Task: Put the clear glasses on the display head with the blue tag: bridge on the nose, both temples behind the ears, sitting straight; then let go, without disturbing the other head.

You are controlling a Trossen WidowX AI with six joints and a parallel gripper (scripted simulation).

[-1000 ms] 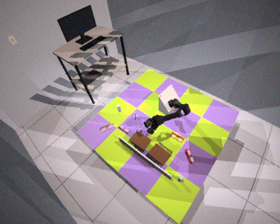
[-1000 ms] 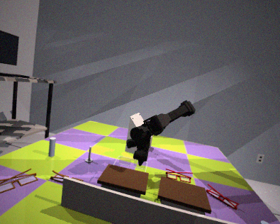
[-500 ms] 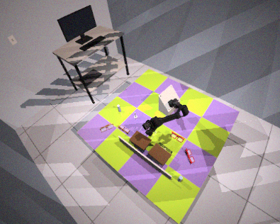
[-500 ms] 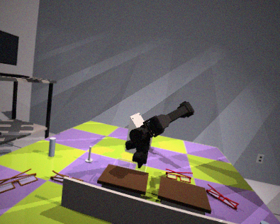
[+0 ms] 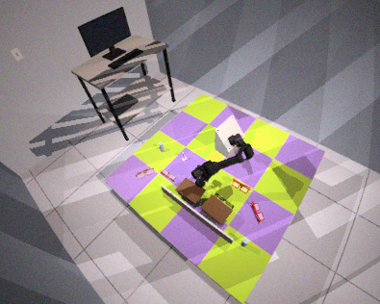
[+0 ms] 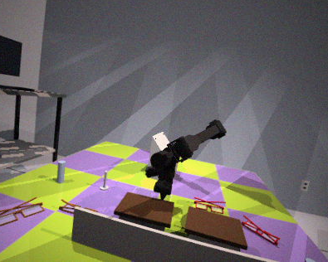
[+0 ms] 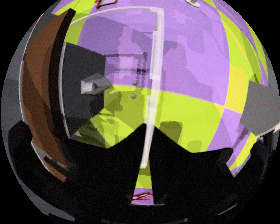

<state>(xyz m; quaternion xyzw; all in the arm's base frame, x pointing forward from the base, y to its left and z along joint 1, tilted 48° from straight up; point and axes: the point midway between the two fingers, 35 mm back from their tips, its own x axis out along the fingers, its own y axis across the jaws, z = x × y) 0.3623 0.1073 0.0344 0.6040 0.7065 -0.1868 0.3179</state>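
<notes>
My gripper (image 5: 198, 181) (image 6: 163, 195) (image 7: 146, 127) is shut on the clear glasses (image 7: 151, 116). In the wrist view their see-through frame fills the middle, with one pale bar running down to the fingers. The gripper points down just above the far edge of the left of two flat brown blocks (image 5: 190, 190) (image 6: 145, 208). The second brown block (image 5: 216, 209) (image 6: 216, 226) lies beside it. A small light-blue cylinder (image 5: 162, 146) (image 6: 61, 172) stands at the mat's left, and another (image 5: 244, 241) stands near the front. I cannot tell which block has the blue tag.
A long grey bar (image 5: 198, 215) (image 6: 125, 235) lies in front of the blocks. Several red and brown glasses (image 5: 144, 173) (image 5: 241, 186) (image 5: 258, 212) (image 6: 13, 214) (image 6: 260, 230) lie on the mat. A white board (image 5: 227, 135) (image 6: 159, 141) stands behind the arm. A small white pin (image 5: 184, 157) (image 6: 105, 181) stands nearby, and a desk (image 5: 121, 58) at the back.
</notes>
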